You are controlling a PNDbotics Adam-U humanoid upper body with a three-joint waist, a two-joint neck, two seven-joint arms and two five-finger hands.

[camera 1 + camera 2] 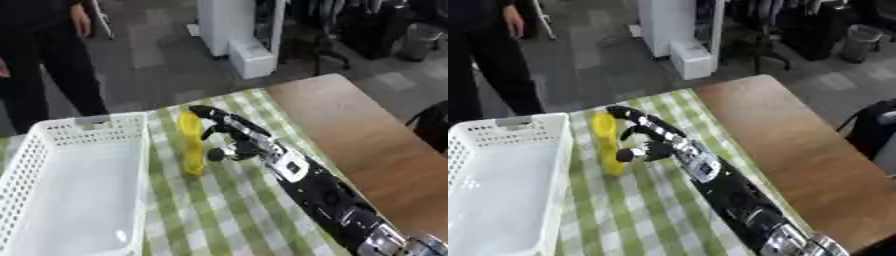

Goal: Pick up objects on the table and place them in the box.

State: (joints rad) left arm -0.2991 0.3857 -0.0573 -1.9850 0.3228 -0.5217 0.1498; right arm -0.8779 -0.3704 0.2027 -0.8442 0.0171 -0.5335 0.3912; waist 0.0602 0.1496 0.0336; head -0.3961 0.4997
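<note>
A long yellow object (190,145) stands on the green checked cloth (227,210), just right of the white basket (52,150). My right hand (234,137) reaches in from the lower right and sits beside the yellow object's right side. Its fingers are partly curled next to the object, the thumb tip near its middle, with nothing clearly held. The basket's inside looks empty. My left hand shows in neither view.
Bare wooden tabletop (367,135) runs along the right of the cloth. A person in dark clothes (39,60) stands beyond the table's far left. A white cabinet (241,35) and a bin (859,40) stand on the floor behind.
</note>
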